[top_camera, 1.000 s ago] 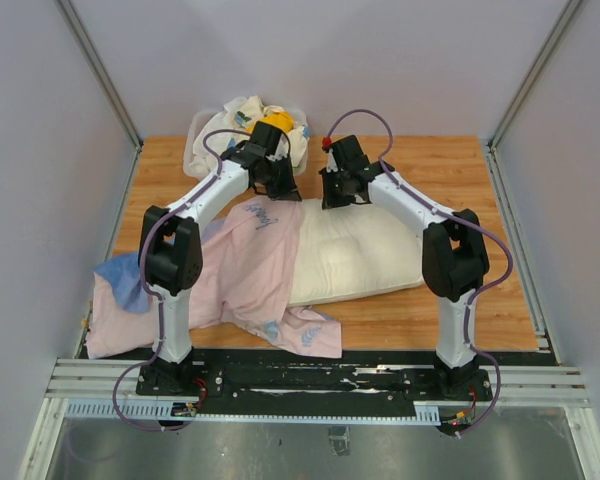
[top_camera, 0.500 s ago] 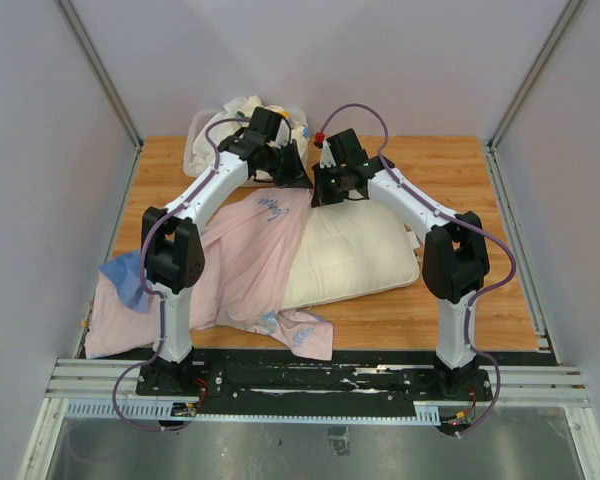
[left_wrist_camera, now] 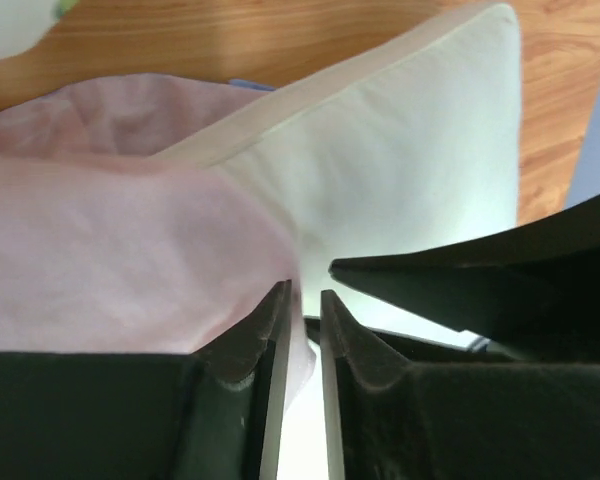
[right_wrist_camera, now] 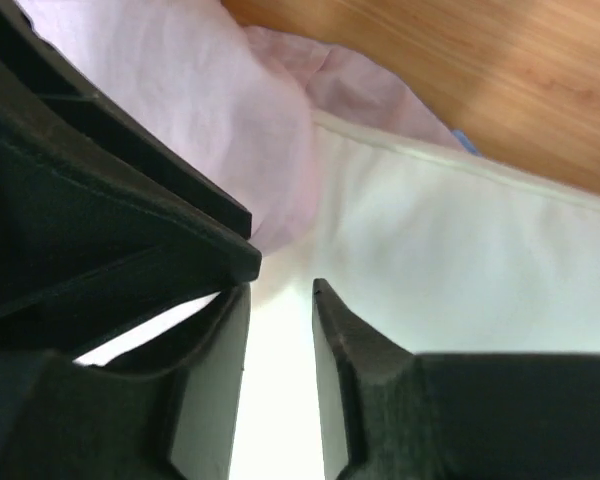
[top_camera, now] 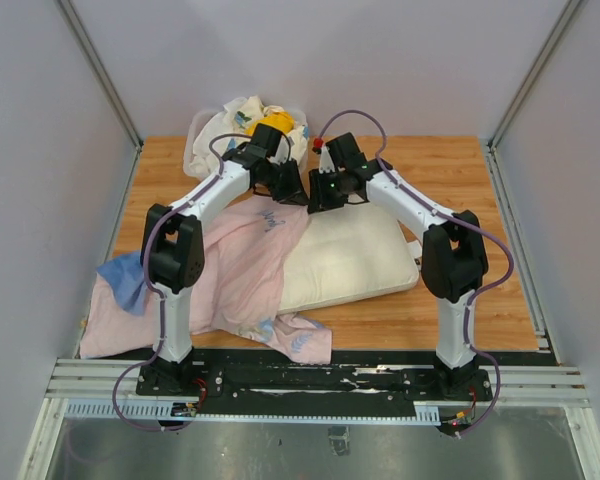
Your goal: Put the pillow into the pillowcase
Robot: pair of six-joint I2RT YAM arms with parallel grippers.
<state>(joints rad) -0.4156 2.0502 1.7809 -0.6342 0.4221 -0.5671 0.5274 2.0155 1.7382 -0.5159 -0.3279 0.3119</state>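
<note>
At the middle of the wooden table (top_camera: 480,170), the plain cream-white padded pillow (top_camera: 350,255) lies flat, its left part tucked under the thin pillowcase (top_camera: 235,270), which shows its pale pink inner side. The pillowcase spreads from the pillow toward the table's left and near edges. A fold of its blue outer side (top_camera: 125,280) is turned up at the left edge, and a blue-printed patch (top_camera: 300,340) shows by the near edge. A short line of blue writing (top_camera: 270,218) sits on the pink cloth near the pillow's far-left corner, too small to read.

Both grippers hang close together over that far-left corner. The left gripper (top_camera: 292,188) has its jaws narrowly parted; in its wrist view (left_wrist_camera: 300,292) the edge of the pink cloth shows in the gap, and whether the fingers bear on it cannot be told. The right gripper (top_camera: 320,195) also stands slightly spread (right_wrist_camera: 280,285), with only the white pillow seen between its fingers and nothing pinched.

At the far-left corner of the table a pale tub (top_camera: 202,135) holds white patterned cloths (top_camera: 242,108) and a yellow cloth (top_camera: 276,122).
</note>
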